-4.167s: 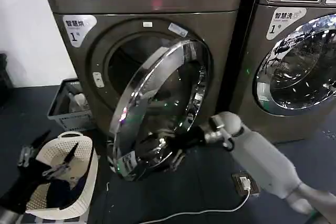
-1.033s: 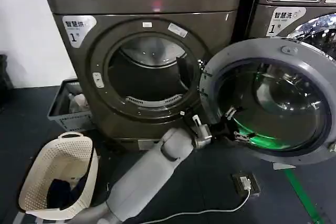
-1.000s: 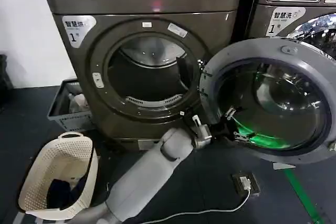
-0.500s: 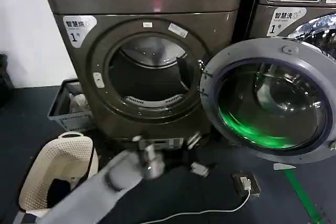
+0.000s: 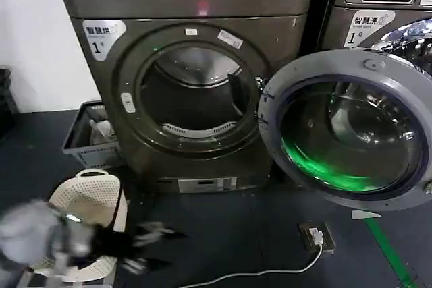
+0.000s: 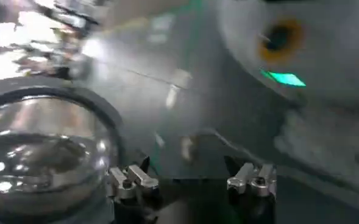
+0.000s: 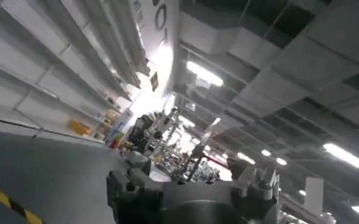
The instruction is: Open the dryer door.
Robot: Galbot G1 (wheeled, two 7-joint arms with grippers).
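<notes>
The dryer [image 5: 196, 92] stands in the middle, and its door [image 5: 347, 133] is swung wide open to the right. The door hangs on its hinge beside the round hole, with its inner side facing out. You can see right into the drum [image 5: 196, 96]. So the job looks done.

The door looks big and heavy. It has a hard gray ring and a shiny glass bowl in the middle. The glass looks smooth and slippery, so it is a poor place to hold. The thick rim looks like the best place to push or pull, on the side far from the hinge. It should swing easily but could bump the washer [image 5: 388, 5] behind it.

The left gripper [image 5: 145, 247] is low down near the floor, just beside the white basket [image 5: 88, 200]. It is well apart from the door. Its fingers [image 6: 127, 179] are spread apart and hold nothing. It touches nothing that I can see.

The right gripper [image 7: 191, 189] points away from the dryer, up at a ceiling with lights. Its fingers are apart too, and they are empty.

A cable [image 5: 270, 271] lies on the floor in front of the dryer.
</notes>
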